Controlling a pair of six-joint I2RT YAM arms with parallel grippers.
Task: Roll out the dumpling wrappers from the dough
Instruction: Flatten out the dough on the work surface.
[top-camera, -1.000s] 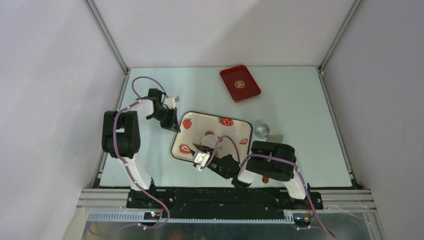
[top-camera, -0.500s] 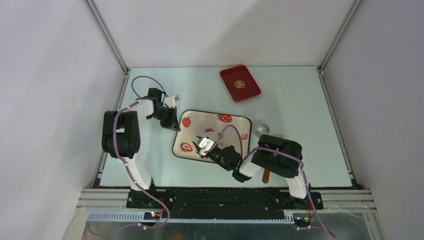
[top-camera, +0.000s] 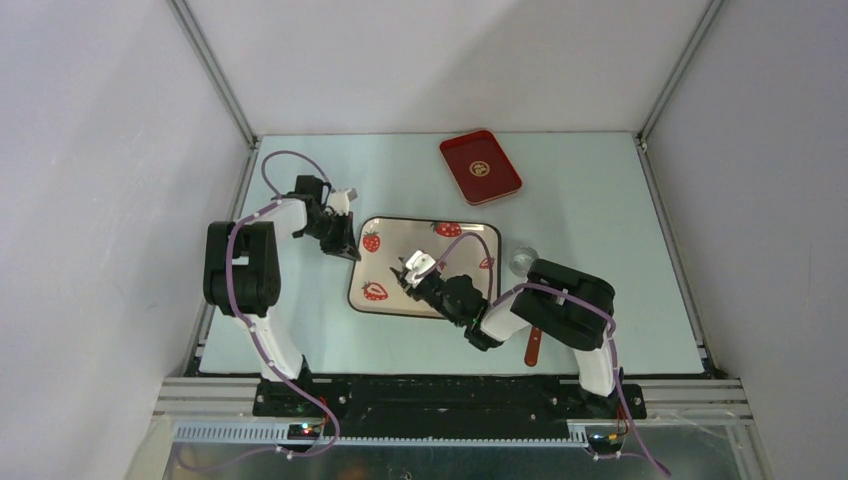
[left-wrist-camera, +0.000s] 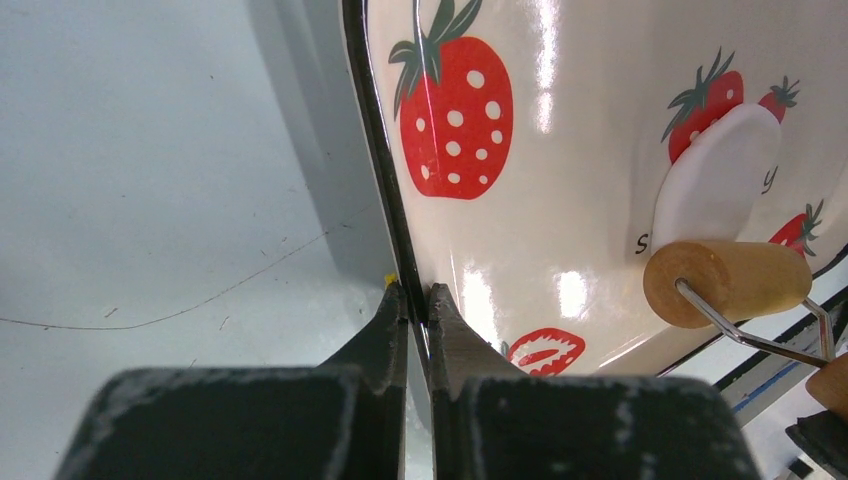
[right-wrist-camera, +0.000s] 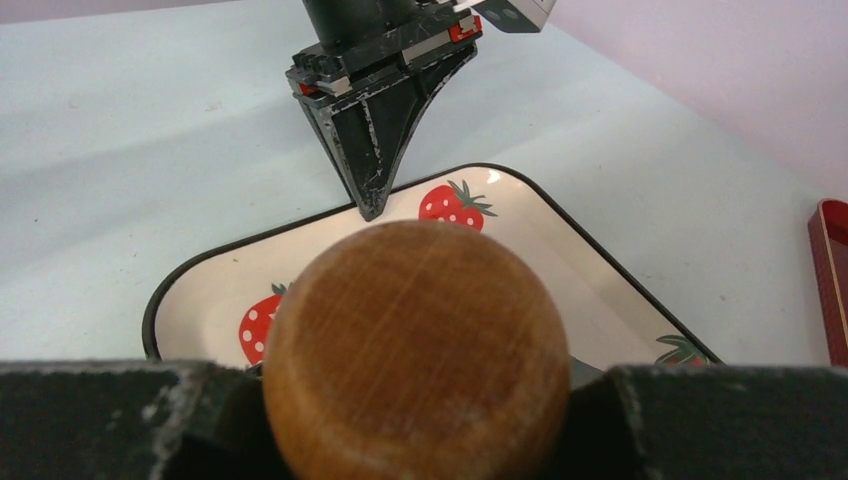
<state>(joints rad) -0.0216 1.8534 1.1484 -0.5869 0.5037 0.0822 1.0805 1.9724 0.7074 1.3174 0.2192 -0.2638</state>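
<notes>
Where overhead hides it, flat dough (left-wrist-camera: 715, 175), roller (left-wrist-camera: 725, 283) beside.

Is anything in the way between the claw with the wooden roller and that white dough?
Nothing visible. The right claw grips the small wooden roller, whose barrel is right at the edge of the flat white dough piece on the strawberry-printed tray.

The strawberry tray (left-wrist-camera: 590, 180) is glossy, the dough (left-wrist-camera: 715, 175) matt white, the roller (left-wrist-camera: 725, 283) smooth wood on metal wire (left-wrist-camera: 735, 322).
</notes>
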